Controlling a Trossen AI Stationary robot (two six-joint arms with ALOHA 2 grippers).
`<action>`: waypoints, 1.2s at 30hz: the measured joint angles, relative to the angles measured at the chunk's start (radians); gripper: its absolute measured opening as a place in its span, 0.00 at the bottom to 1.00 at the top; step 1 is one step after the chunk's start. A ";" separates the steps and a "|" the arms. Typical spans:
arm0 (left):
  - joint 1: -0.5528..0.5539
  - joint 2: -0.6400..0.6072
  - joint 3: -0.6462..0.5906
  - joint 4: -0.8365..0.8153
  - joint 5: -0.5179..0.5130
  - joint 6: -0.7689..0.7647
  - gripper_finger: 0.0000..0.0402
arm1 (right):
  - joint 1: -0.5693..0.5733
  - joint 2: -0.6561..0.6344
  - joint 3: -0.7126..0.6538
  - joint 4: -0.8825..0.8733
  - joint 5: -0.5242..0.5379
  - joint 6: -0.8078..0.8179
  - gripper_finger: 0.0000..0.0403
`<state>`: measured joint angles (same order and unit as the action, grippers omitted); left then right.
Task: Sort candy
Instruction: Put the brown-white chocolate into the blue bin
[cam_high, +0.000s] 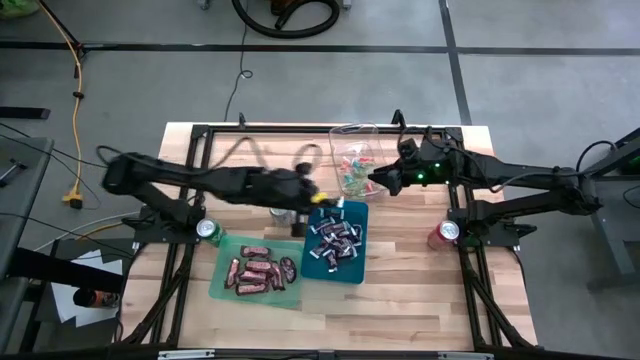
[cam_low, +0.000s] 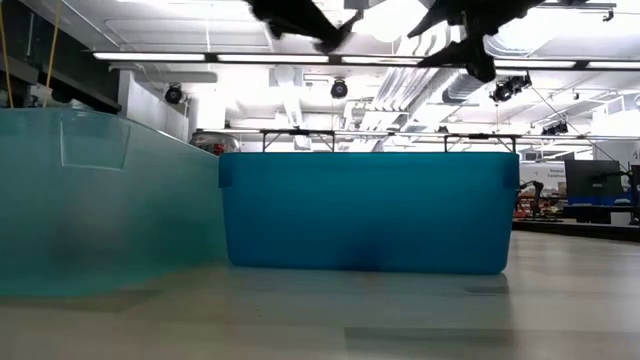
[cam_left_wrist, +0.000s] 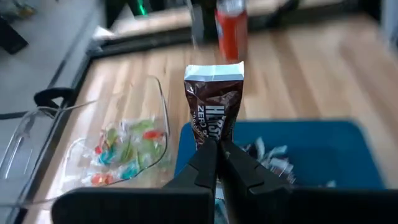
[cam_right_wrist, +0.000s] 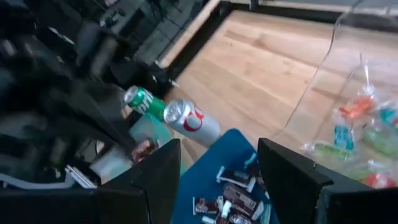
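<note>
Left wrist view: my left gripper (cam_left_wrist: 217, 152) pinches a brown chocolate candy bar (cam_left_wrist: 213, 99) upright over the blue tray (cam_left_wrist: 348, 140) of silver-wrapped pieces (cam_high: 333, 240). Beyond lies the clear container (cam_left_wrist: 158, 99) of bright sweets (cam_left_wrist: 127, 149). My right gripper (cam_right_wrist: 217, 180) hangs with fingers spread, empty, near that container.

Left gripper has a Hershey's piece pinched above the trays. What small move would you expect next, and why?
Probably a short lowering over the blue tray, then release. The left gripper is shut on a brown Hershey's candy, and the blue tray below it already holds similar dark, silver-ended pieces. The right gripper waits open by the clear container.
</note>
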<state>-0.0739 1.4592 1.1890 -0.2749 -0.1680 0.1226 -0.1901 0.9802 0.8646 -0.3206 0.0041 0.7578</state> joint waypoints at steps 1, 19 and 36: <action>0.000 0.053 0.061 -0.054 -0.001 0.031 0.00 | 0.000 -0.014 0.000 0.000 0.005 -0.004 0.52; -0.048 0.588 0.298 -0.220 0.071 0.225 0.00 | 0.000 -0.077 0.000 -0.123 0.020 -0.052 0.52; -0.051 0.636 0.330 -0.212 0.138 0.097 0.20 | 0.000 -0.077 0.000 -0.124 0.019 -0.033 0.52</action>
<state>-0.1249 2.0953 1.5187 -0.4873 -0.0297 0.2197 -0.1902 0.9031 0.8646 -0.4442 0.0231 0.7252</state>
